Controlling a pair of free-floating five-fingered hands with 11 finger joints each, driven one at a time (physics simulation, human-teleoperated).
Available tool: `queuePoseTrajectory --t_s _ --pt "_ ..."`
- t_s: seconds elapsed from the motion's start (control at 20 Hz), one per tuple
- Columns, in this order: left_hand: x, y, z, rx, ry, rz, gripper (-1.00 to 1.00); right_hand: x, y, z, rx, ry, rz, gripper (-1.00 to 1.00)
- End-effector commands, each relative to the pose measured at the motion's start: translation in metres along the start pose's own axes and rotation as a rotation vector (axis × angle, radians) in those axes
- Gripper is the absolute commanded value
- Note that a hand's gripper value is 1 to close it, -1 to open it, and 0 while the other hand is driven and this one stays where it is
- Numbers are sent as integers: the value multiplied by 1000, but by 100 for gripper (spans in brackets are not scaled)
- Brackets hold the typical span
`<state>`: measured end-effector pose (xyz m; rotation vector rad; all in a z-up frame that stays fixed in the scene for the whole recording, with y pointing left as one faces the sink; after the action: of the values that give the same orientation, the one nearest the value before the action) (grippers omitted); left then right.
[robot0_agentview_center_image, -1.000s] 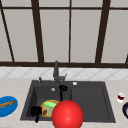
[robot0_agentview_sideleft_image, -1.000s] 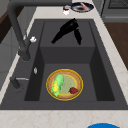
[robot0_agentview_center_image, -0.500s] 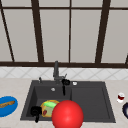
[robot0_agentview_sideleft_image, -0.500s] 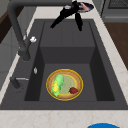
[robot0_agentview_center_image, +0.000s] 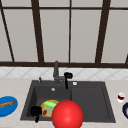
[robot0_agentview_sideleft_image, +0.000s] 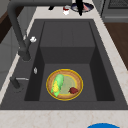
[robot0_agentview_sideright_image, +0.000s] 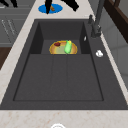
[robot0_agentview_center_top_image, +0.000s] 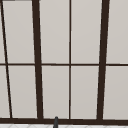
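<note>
A big red ball (robot0_agentview_center_image: 67, 114) in the front view covers the right part of the yellow plate (robot0_agentview_center_image: 47, 109) and is cut off by the bottom edge. The blue plate (robot0_agentview_sideleft_image: 103, 125) is cut by the bottom edge in the left side view. A dark bowl (robot0_agentview_center_image: 125, 110) is cropped at the right edge.

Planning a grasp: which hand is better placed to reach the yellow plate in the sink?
Left, probably. The left hand sits right beside the plate; the right hand hangs farther back, by the faucet.
</note>
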<state>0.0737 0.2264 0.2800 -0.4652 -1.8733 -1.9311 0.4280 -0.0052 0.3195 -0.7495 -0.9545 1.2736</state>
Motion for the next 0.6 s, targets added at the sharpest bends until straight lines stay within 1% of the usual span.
queuePoseTrajectory --t_s 0.0,0.05,0.1,0.15,0.25,0.35,0.55 --pt "0 0 0 0 0 0 0 -2 -25 12 -31 -3 40 -100" --pt "0 0 0 0 0 0 0 -3 -28 12 -23 -5 38 -100" --pt "0 0 0 0 0 0 0 -1 -30 3 -6 -11 37 -100" --pt "0 0 0 0 0 0 0 -1 -28 -16 45 -19 19 -100" --pt "0 0 0 0 0 0 0 -4 -24 -33 41 -13 37 -100" --pt "0 0 0 0 0 0 0 -6 -19 -49 61 7 41 -100" --pt "0 0 0 0 0 0 0 -8 -14 -81 84 11 37 -100"
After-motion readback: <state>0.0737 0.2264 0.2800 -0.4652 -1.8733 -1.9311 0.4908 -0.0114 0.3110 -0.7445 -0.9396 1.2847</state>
